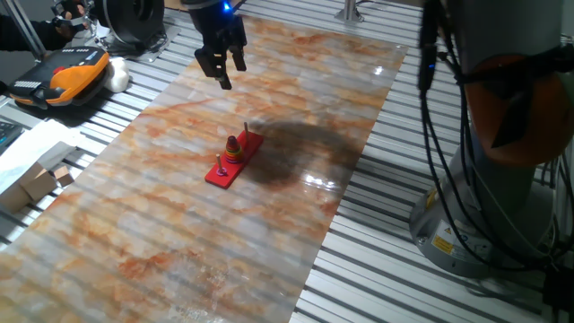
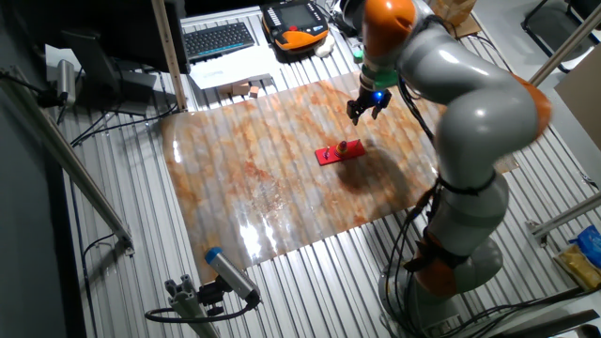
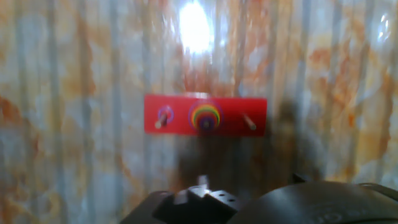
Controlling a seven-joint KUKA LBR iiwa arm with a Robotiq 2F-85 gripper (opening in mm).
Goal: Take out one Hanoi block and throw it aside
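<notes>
Marbled orange-and-grey sheeting, glossy and faintly ribbed, covers the worktop (image 1: 179, 224), which sits on slatted metal. High above its far part hangs the black gripper (image 1: 222, 65), fingers parted with nothing between them. Near the middle lies a flat red rectangular base (image 1: 235, 160) with three thin pegs. A cone of striped rings (image 1: 232, 150) fills the middle peg; the tiny purple ring (image 1: 220, 167) sits on the nearest peg.

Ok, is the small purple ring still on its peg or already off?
On. The purple ring sits around the end peg of the red base, beside the stacked rings. The hand hovers well above, holding nothing.
</notes>
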